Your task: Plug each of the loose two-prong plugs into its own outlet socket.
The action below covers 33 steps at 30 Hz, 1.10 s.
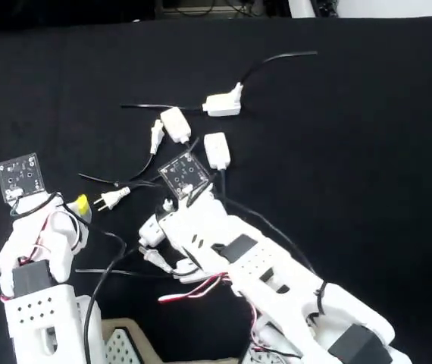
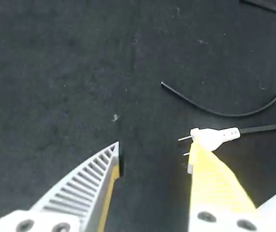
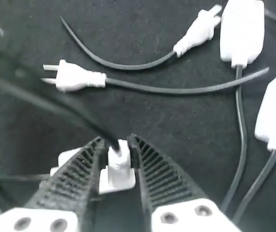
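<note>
**Right gripper clamped on a plug, left gripper partly open beside another**

Right gripper [image 3: 115, 141] sits closest in its wrist view. Its jaws are clenched on the held plug [image 3: 118, 162], a small white body with a black cord leaving its end between the fingertips. Under it lies a flat white piece [image 3: 110, 183] touching the plug; it could be a socket block, hard to tell from this angle. The high view puts this gripper [image 1: 155, 227] near table centre, low over the black cloth [image 1: 367, 152].

Left gripper [image 2: 153, 151] has its jaws released and partly open, with nothing between them. The tip of its yellow finger [image 2: 215, 183] touches (or just overlaps) the near plug [image 2: 213, 137]. That plug lies flat on the cloth, prongs pointing toward the gap and cord trailing away. In the high view the near plug [image 1: 110, 199] is just beside the left gripper [image 1: 78, 206]. In the right wrist view the near plug [image 3: 75, 77] lies beyond the clenched jaws.

Far plug [image 1: 156, 136] lies loose farther up the table, just beside the first socket block [image 1: 176, 123], prongs not in it. The right wrist view shows the pair side by side: far plug [image 3: 198, 31], first socket block [image 3: 242, 29].

Second socket block [image 1: 217, 150] lies near the first, a little closer to the arms. Third socket block [image 1: 223, 102] lies farthest out, its cord curving off toward the table's far edge. The three blocks lie apart from each other.
</note>
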{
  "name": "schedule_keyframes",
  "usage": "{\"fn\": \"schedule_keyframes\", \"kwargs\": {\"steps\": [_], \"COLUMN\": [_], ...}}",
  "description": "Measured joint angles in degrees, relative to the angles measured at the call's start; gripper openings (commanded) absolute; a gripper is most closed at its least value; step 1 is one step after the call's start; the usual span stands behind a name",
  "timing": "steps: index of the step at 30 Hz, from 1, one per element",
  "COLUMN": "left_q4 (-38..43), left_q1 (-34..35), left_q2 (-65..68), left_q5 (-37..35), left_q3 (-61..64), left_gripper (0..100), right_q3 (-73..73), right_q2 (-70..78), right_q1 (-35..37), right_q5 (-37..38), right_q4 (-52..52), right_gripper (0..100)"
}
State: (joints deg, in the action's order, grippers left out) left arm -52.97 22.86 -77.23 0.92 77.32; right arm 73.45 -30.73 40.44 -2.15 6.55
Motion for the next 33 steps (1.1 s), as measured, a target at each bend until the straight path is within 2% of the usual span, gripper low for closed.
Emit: {"fn": "schedule_keyframes", "kwargs": {"steps": [24, 33], "left_q4": [0.0, 0.0], "left_q1": [0.0, 0.0], "left_q2": [0.0, 0.0], "left_q5": [0.0, 0.0], "left_q3": [0.0, 0.0], "left_gripper": [24, 24], "right_q3": [-0.4, -1.7], "right_q2": [5.6, 8.4], "right_q1": [0.7, 0.8], "right_q5": [0.0, 3.8], "right_q4": [-3.4, -3.6], "right_gripper": [1.1, 1.1]}}
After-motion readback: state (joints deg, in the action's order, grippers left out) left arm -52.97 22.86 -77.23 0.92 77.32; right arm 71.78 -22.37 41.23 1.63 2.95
